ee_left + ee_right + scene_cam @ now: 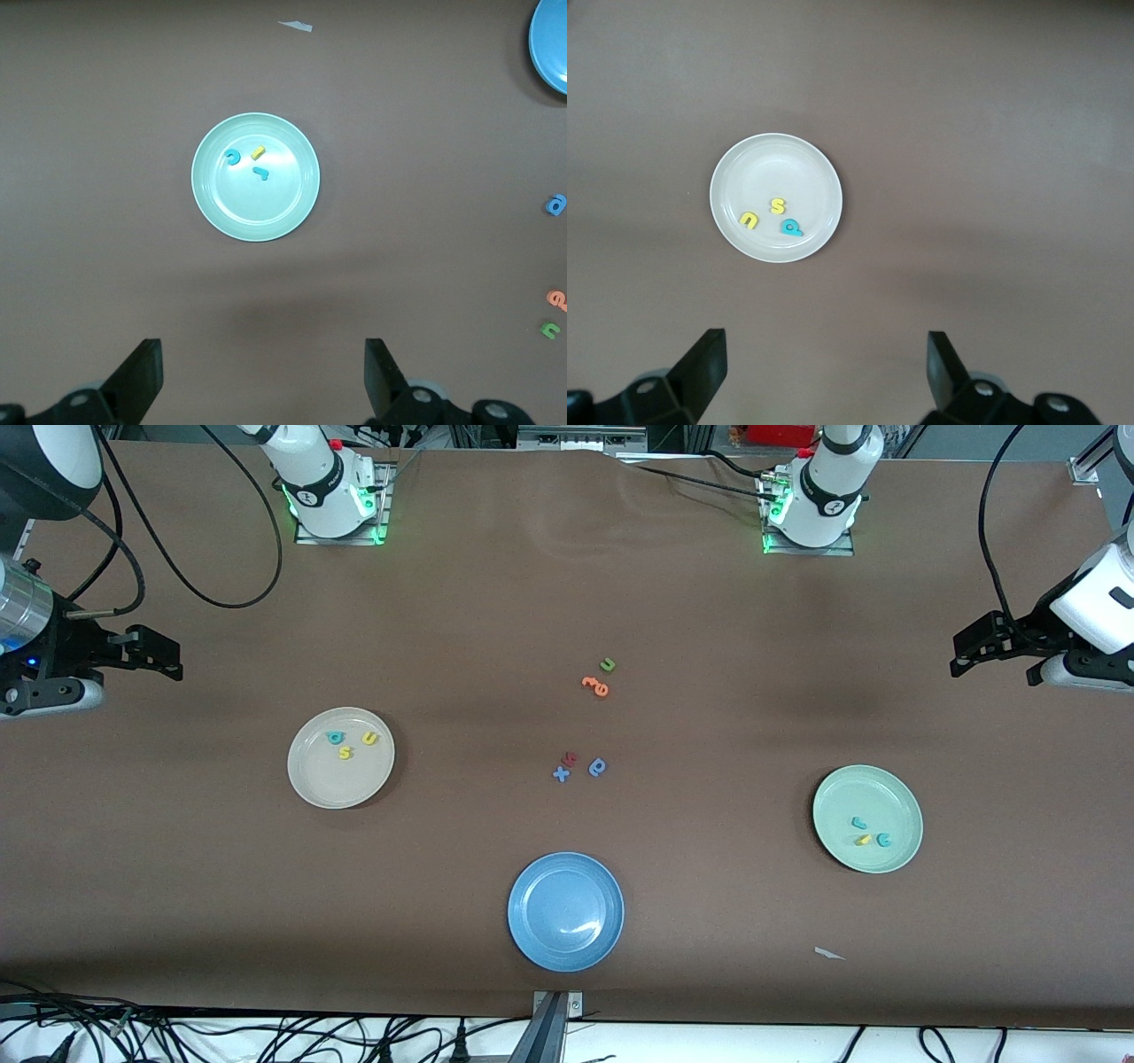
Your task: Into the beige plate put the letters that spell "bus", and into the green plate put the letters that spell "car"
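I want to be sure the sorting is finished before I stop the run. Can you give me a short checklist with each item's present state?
1. Teal b, yellow s, yellow u in the round beige plate: ok.
2. Teal c, yellow a, thin teal r in the round mint-green plate: ok.
3. Round blue plate without letters: ok.
4. Leftover letters lie on the table between the plates: ok.
5. Left gripper open, holding nothing: ok.
6. Right gripper open, holding nothing: ok.
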Tool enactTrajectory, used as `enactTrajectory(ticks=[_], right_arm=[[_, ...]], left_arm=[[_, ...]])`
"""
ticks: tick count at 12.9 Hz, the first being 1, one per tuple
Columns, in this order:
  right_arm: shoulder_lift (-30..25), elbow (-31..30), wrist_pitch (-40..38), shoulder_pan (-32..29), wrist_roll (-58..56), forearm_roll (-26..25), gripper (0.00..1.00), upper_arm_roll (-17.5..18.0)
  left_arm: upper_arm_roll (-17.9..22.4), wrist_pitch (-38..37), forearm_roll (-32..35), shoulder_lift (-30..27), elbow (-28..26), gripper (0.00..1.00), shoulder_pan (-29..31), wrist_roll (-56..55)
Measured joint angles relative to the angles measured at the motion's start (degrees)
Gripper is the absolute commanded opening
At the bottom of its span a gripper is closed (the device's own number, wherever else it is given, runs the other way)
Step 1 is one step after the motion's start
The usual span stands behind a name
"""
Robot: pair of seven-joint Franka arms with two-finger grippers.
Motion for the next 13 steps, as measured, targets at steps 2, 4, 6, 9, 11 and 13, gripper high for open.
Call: enactTrajectory(ticks=[2,4,6,9,11,13], right_arm=[[0.0,0.0,-0.5,0.0,0.2,0.0,1.0,0.0],[0.0,0.0,-0.6,0.0,0.3,0.0,1.0,0.0],[0.0,0.0,-0.6,0.0,0.5,0.0,1.0,0.0],[0.0,0.0,-0.6,0.0,0.9,0.0,1.0,0.0],[0.0,0.0,-0.6,0.0,0.9,0.0,1.0,0.0],[0.0,0.0,-0.6,0.0,0.9,0.0,1.0,0.0]], left_arm=[[0.0,0.0,0.0,0.0,0.0,1.0,0.0,0.0],[0.0,0.0,0.0,0.0,0.0,1.0,0.0,0.0],[0.0,0.0,0.0,0.0,0.0,1.0,0.0,0.0],[0.0,0.0,0.0,0.0,0.0,1.0,0.0,0.0],[0.0,0.0,0.0,0.0,0.0,1.0,0.0,0.0],[0.0,0.0,0.0,0.0,0.0,1.0,0.0,0.0]])
